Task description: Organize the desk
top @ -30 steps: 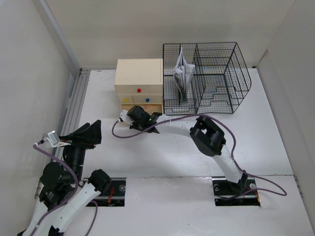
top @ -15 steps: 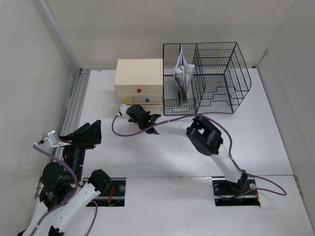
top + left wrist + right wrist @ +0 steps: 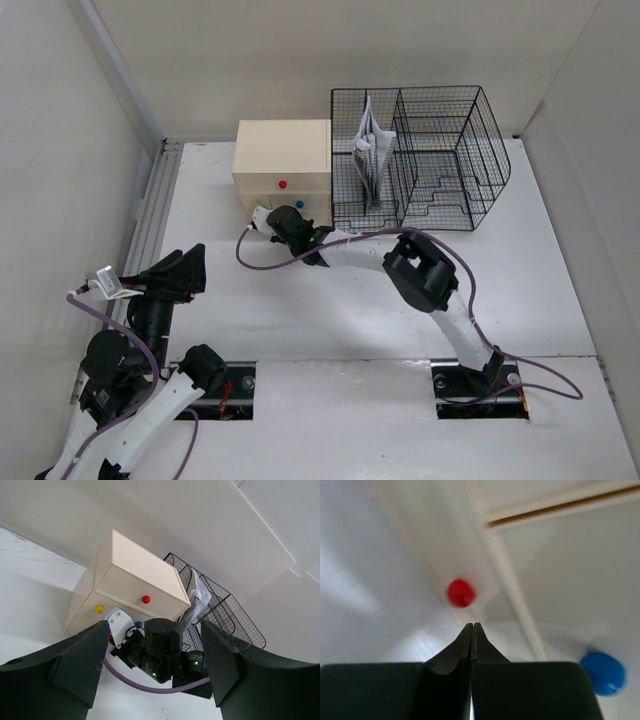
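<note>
Right gripper [image 3: 283,222] has advanced since a second ago, fingers pressed together, nose at the beige wooden drawer box [image 3: 283,150] on the far side of the large flat white desk [image 3: 300,320]. I'd push square and slow, clear of the round red knob [image 3: 460,592]. Left gripper [image 3: 188,272] spread, idle.

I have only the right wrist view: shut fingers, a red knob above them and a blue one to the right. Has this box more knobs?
Observer: Yes. The left wrist view shows a yellow knob on the drawer box, left of the blue knob.
Operator: What stands next to the box?
Observer: In the top view, a black wire basket stands to its right, with folded papers in the basket's left compartment.
Operator: Where is the left gripper?
Observer: The left gripper is open, at the near left of the desk, apart from the box.
</note>
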`<state>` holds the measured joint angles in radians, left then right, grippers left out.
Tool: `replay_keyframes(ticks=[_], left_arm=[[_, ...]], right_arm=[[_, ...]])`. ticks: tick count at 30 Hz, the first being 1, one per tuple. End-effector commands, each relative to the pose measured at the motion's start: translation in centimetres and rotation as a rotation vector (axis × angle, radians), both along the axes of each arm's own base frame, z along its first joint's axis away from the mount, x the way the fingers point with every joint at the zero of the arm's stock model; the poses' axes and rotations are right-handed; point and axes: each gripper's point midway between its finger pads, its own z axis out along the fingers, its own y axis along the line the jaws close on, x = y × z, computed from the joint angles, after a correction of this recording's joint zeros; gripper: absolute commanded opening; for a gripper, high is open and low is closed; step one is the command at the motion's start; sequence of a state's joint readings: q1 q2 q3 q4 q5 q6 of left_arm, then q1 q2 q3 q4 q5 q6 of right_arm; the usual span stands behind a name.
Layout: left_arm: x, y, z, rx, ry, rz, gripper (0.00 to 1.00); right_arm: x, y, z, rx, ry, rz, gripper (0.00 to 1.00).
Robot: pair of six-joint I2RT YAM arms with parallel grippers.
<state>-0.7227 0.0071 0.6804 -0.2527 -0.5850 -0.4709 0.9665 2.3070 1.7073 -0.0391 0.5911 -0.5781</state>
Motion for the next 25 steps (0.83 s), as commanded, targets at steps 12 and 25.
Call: replay_keyframes(ticks=[12, 25], left_arm=[[-0.8, 0.2, 1.6, -0.029, -0.082, -0.019, 1.0], [3.1, -5.5, -0.5, 0.147, 0.042, -0.132, 1.0]], right_arm=[[-18.0, 4.2, 19.8, 0.453, 0.642, 0.968, 1.0], [-8.9, -13.0, 29.3, 0.697, -0.123, 0.131, 1.0]])
